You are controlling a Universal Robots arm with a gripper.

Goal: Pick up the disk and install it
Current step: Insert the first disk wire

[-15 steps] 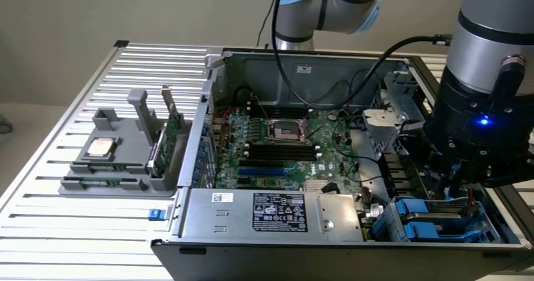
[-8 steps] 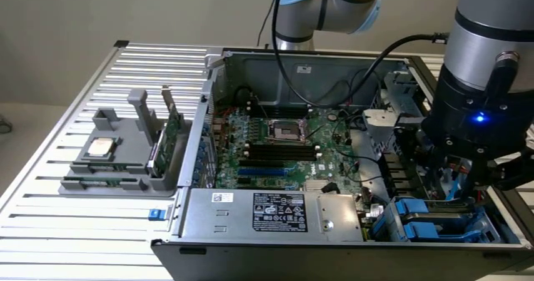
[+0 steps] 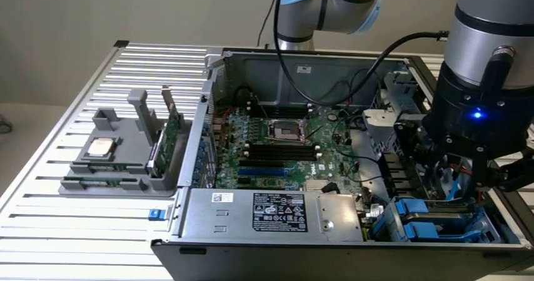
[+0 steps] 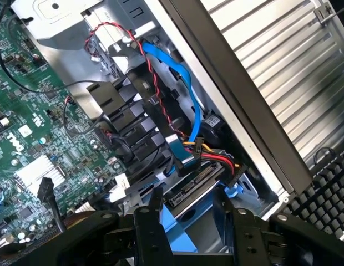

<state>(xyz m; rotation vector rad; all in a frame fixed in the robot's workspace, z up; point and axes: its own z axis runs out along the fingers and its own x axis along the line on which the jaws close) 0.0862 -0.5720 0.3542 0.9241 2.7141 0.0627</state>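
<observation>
1 disk (image 4: 197, 183) sits in the drive bay at the near corner of the open computer case (image 3: 292, 62), on the exterior view's right, framed by its blue carrier bracket (image 4: 177, 233). Its connector edge faces the wrist camera. A bundle of red, yellow and black power wires (image 4: 216, 159) and 1 blue data cable (image 4: 183, 77) come close to that end.

The gripper (image 4: 190, 195) hangs just above the bay with its 2 fingers (image 4: 155, 205) spread well apart, 1 on each side of the disk, and nothing is clamped between them. Whether either finger brushes the bracket, I cannot tell.

Just beside the bay, toward the exterior view's left, the silver power supply (image 3: 267, 212) lies along the near edge of the case. Beyond it, farther in, the green motherboard (image 3: 284, 143) lies flat on the case floor.

Well apart on the exterior view's left, a gray holder (image 3: 109, 168) stands on the slatted table (image 3: 50, 231). It carries 1 small square silver chip (image 3: 100, 146) and 1 green card (image 3: 174, 134) standing on edge.
</observation>
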